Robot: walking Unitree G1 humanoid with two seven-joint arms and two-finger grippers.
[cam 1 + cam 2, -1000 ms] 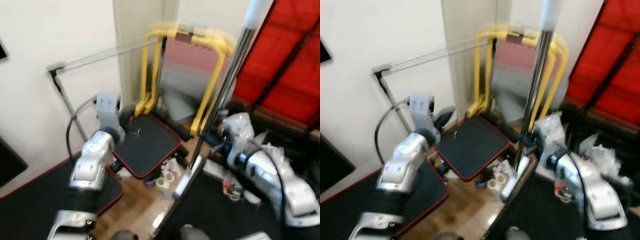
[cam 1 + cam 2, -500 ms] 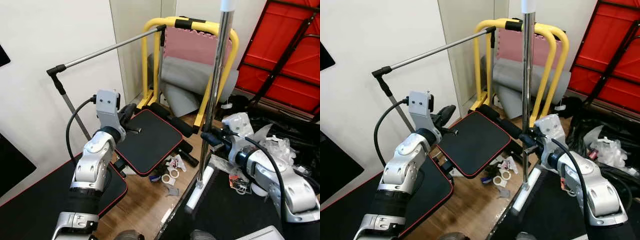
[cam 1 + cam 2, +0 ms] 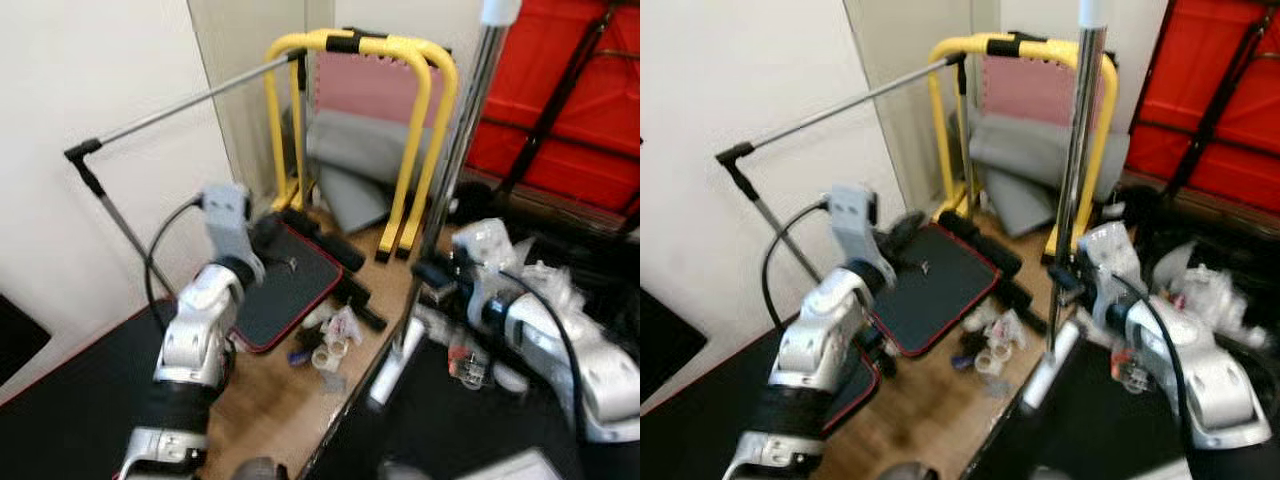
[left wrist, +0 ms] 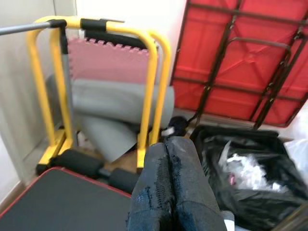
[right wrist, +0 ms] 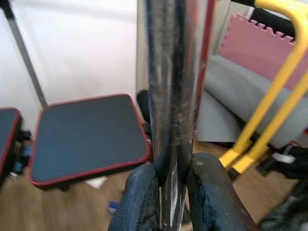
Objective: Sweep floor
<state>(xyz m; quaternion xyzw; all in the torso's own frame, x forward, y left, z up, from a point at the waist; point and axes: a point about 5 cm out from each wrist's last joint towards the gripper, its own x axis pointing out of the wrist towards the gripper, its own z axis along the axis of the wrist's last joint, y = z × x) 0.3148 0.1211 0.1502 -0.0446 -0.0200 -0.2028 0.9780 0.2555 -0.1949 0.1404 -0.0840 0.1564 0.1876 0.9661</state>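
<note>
Camera panned; right gripper (image 5: 172, 202) jaws clamp blurred broom pole (image 3: 1072, 190), left gripper (image 4: 171, 192) pressed closed, empty.

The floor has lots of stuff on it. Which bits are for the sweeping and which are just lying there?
For the sweeping:
- long silver metal broom pole, held by the right gripper
- small litter scraps on the wooden floor

Just lying about:
- yellow tube frame
- black pad with red edge
- red folded panel
- left gripper, shut and idle

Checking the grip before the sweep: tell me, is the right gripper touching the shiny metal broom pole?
Touching. In the right wrist view, the right gripper has both black fingers pressed against the shiny metal broom pole.
</note>
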